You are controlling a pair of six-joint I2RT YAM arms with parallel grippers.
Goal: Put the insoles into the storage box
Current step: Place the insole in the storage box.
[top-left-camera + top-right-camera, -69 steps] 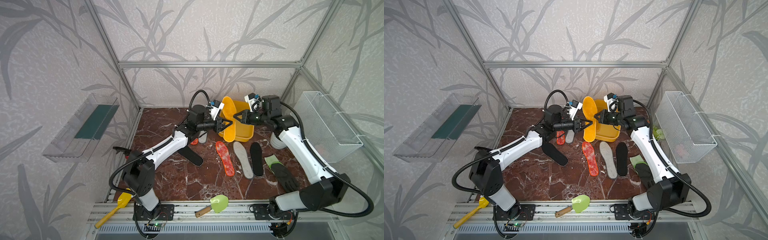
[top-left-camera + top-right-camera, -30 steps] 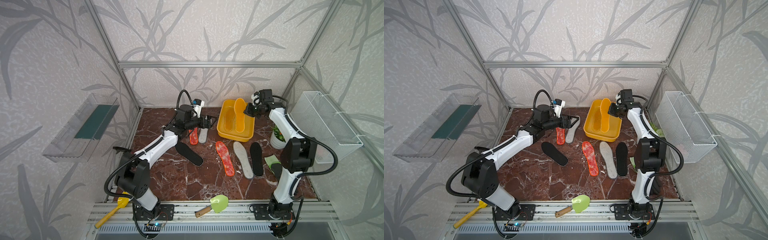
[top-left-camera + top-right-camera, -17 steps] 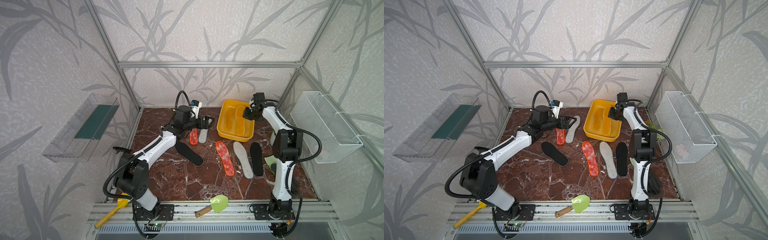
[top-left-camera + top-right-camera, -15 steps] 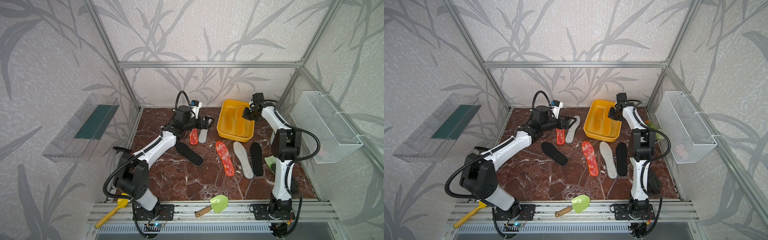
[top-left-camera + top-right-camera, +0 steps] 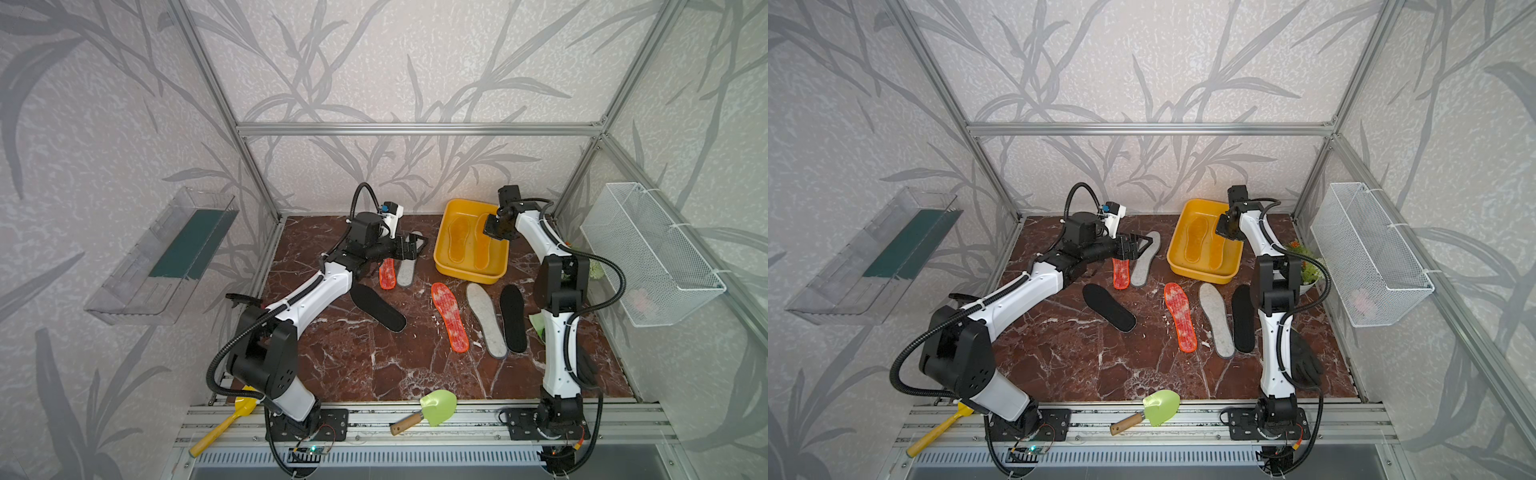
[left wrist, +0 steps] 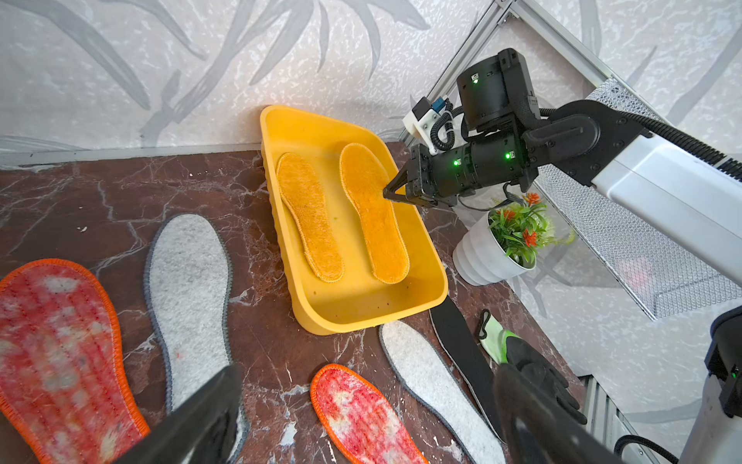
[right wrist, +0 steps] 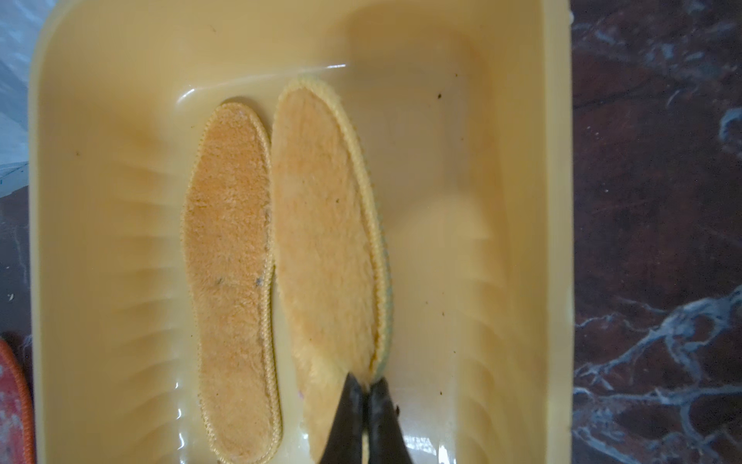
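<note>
The right claw (image 7: 363, 385) is closed tight on the rim of one yellow-orange insole (image 5: 481, 249). In a top view this insole stretches from 12 o'clock to 6 o'clock, inside the storage box (image 5: 465, 273) at 1 o'clock on the counter (image 5: 353, 365). It is fluffy with a stitched rim, and one long edge is a little raised. The other yellow-orange insole (image 5: 457, 241) lies flat at its 9 o'clock. The left claw (image 5: 417, 247), at the box's 9 o'clock, is wide open.
</note>
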